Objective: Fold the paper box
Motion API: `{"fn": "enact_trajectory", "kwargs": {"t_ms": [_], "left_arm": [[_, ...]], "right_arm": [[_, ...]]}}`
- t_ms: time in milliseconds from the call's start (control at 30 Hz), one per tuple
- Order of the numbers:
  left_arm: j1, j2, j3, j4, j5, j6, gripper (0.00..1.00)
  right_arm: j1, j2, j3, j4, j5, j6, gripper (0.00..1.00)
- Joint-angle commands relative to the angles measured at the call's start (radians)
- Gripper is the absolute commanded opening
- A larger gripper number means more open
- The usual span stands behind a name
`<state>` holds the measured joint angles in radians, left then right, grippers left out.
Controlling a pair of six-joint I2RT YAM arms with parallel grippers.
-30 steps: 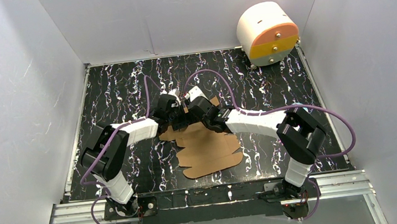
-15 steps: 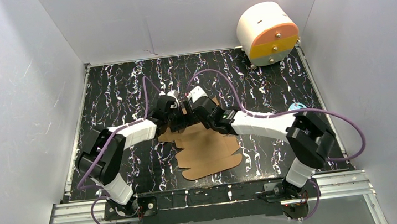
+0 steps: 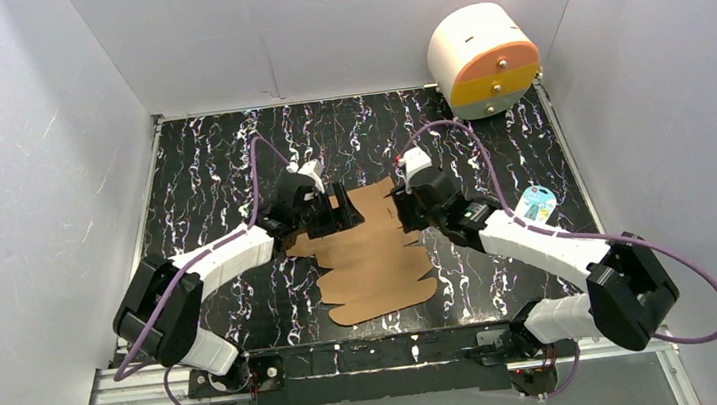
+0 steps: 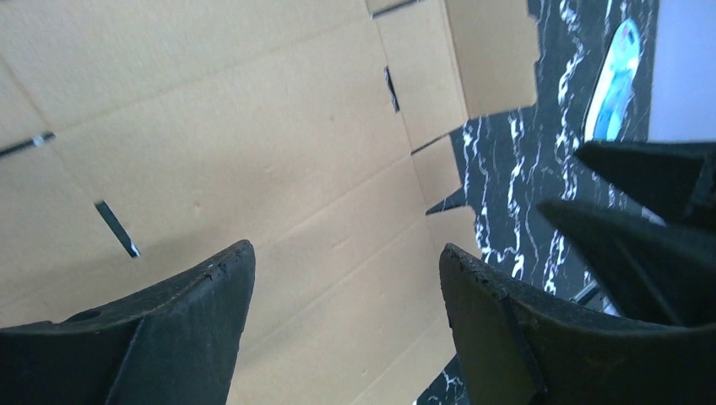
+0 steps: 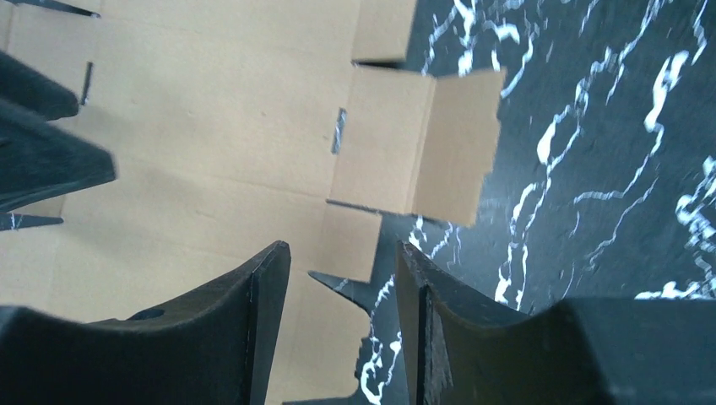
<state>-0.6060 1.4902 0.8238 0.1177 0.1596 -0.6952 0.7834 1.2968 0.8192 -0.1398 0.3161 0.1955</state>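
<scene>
The paper box (image 3: 371,261) lay as a flat brown sheet in the middle of the black marbled surface (image 3: 210,168), with its long axis running from the near edge toward the far wall. My left arm (image 3: 229,251) and right arm (image 3: 529,240) reached in low from either side over its far end. My left jaws stood wide and my right jaws narrower, both holding nothing. My left gripper hid the sheet's far left corner. I could not tell whether the fingertips touched the cardboard.

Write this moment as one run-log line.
paper box: unfolded sheet | left gripper: open, empty, over it | right gripper: open, empty, at its edge
</scene>
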Motion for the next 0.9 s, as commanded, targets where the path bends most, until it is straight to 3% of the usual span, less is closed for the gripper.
{"fn": "enact_trajectory", "kwargs": {"t_ms": [0,267,867], "left_arm": [[-0.037,-0.018,-0.033,-0.033,-0.008,0.006,0.78],[-0.076,0.045,-0.031,-0.030,-0.020,0.005,0.78],[-0.090,0.110,-0.054,-0.006,-0.048,-0.013,0.77]], "right_arm": [[-0.101,-0.081,-0.103,0.114,-0.230,0.101,0.58],[-0.279,-0.084,-0.259,0.311,-0.526,0.217,0.60],[-0.333,0.088,-0.362,0.494,-0.581,0.331,0.58]]}}
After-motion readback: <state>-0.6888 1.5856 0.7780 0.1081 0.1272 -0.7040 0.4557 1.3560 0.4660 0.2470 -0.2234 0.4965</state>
